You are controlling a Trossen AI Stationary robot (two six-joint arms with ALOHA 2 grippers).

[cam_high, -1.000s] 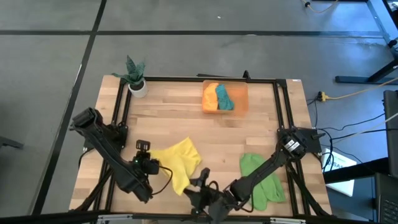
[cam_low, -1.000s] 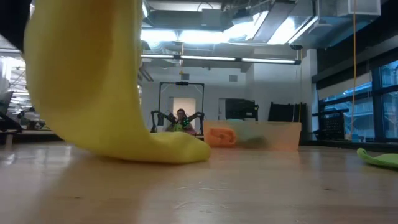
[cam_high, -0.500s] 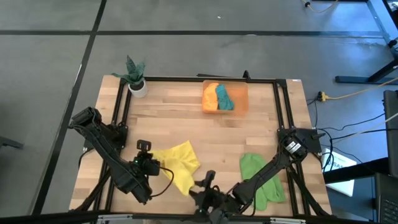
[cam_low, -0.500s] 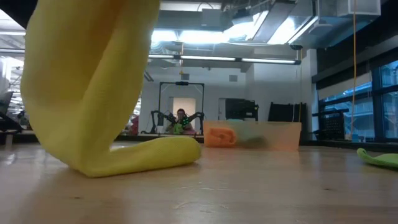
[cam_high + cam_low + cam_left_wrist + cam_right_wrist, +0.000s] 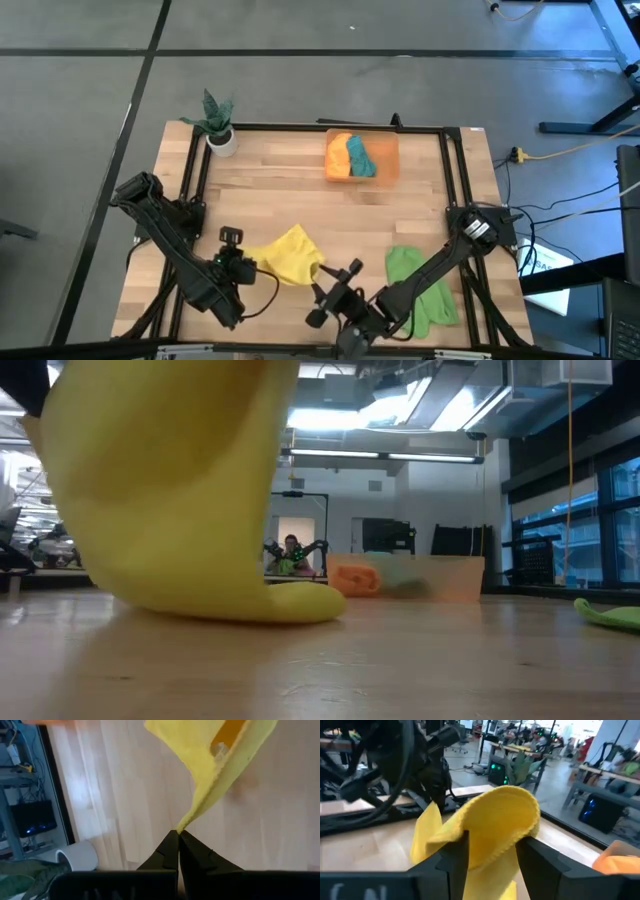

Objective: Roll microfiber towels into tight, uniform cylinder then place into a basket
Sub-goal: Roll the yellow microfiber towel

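The yellow towel (image 5: 286,256) lay bunched near the front of the tabletop (image 5: 300,195), left of centre, partly lifted off the wood. The left tool (image 5: 178,836) was clenched on one corner of it, at the cloth's left side in the high view. The right tool (image 5: 492,845) stood at the towel's right edge with its fingers (image 5: 455,857) spread to either side of a raised fold; the fold sat between them, though whether they pressed it could not be told.

In the low view the yellow cloth filled the left of the picture, hanging in a broad curve with its lower edge resting on the wood and hiding much of the room behind.

The light green towel (image 5: 420,290) lay flat near the front right corner, partly under the right arm and well apart from the yellow one. At the far side, right of centre, the basket (image 5: 362,157) held the orange towel (image 5: 339,157) and the teal towel (image 5: 360,156) side by side, orange to the left. A white pot with a green plant (image 5: 218,124) stood at the far left corner, clear of both arms. Black frame rails ran along the tabletop's edges.
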